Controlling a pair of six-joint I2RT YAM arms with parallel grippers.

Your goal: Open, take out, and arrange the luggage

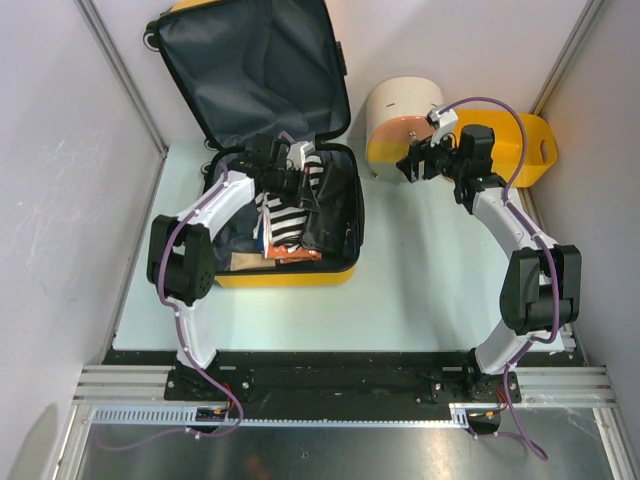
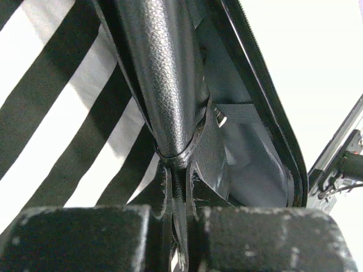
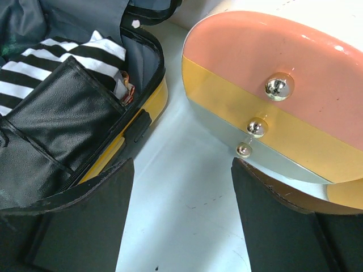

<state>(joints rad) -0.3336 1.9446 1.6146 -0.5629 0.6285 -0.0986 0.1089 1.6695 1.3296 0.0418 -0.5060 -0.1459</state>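
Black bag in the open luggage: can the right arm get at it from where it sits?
Probably yes. The right fingers are open over the table beside the luggage, lid up, the black bag exposed on that side.

The luggage [image 1: 255, 85] lies open on the far left of the worktop [image 1: 420, 290]. It is a yellow hard shell, its base flat and its lid raised, leaning back toward the far wall. Dark grey fabric lines the lid, and black wheels [image 1: 152, 38] show at its far left corner. The base is packed (a black-and-white striped cloth [image 1: 285, 215] and a black grained bag [image 1: 335, 205] lie on top).
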